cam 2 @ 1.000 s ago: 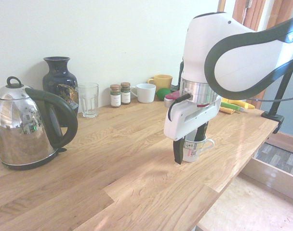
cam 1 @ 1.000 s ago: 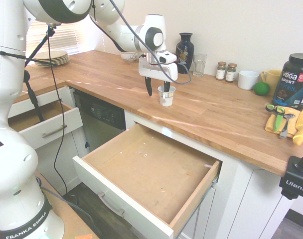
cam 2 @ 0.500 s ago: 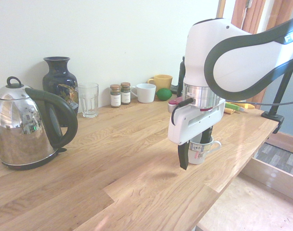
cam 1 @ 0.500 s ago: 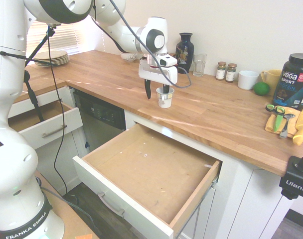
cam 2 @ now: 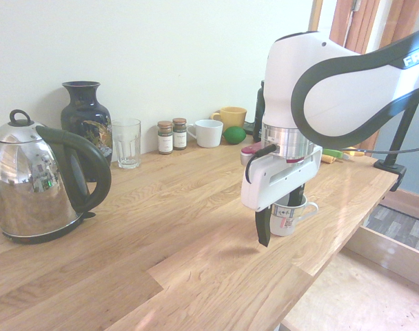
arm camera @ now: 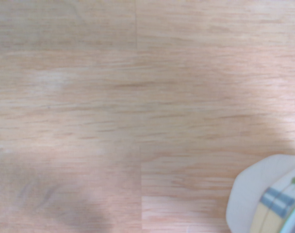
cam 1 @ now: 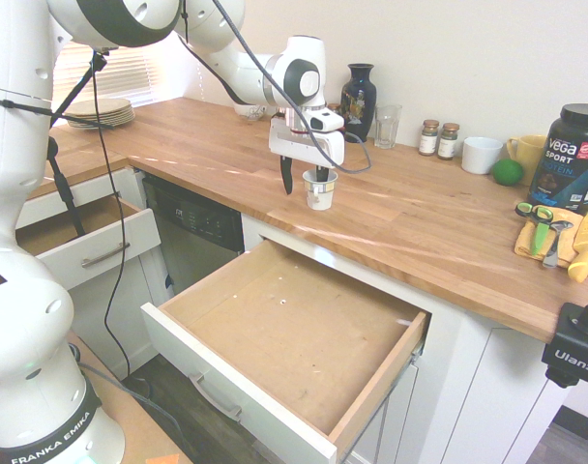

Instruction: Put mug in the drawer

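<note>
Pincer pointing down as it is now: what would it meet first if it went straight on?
Probably the mug: one finger of the open pincer seems to reach inside its rim, above its floor. The other would meet the countertop beside it; depth leaves the order unsure.

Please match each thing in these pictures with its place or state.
1. vase
2. drawer
3. patterned mug
4. gripper

A. pulled out below the counter
B. open, one finger in a mug
C. upright on the counter, near the gripper
D. dark blue, beside a glass

Pairs: 1-D, 2-A, 3-C, 4-B
</note>
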{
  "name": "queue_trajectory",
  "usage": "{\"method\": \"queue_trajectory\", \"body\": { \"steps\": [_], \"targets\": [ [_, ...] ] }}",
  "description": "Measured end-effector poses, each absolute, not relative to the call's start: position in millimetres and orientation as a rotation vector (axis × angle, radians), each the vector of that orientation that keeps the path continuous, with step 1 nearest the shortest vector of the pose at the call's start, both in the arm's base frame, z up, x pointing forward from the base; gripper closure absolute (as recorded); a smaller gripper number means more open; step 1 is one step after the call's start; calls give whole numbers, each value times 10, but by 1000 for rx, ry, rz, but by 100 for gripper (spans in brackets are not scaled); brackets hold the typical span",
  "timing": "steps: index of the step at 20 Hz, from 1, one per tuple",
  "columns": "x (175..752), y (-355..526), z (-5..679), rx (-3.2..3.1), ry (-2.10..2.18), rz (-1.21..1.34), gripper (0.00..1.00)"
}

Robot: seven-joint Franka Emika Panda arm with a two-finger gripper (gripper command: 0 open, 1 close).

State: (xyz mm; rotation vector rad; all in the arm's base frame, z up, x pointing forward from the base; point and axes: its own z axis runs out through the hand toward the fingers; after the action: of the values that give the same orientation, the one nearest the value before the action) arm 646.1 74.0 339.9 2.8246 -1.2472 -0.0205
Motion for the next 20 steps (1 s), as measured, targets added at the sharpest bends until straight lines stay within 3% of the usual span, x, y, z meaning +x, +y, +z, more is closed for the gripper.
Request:
{"method": "queue_trajectory", "body": {
  "steps": [20],
  "targets": [
    [6432,729,3342,2820,-1249,-34,100]
  ]
}}
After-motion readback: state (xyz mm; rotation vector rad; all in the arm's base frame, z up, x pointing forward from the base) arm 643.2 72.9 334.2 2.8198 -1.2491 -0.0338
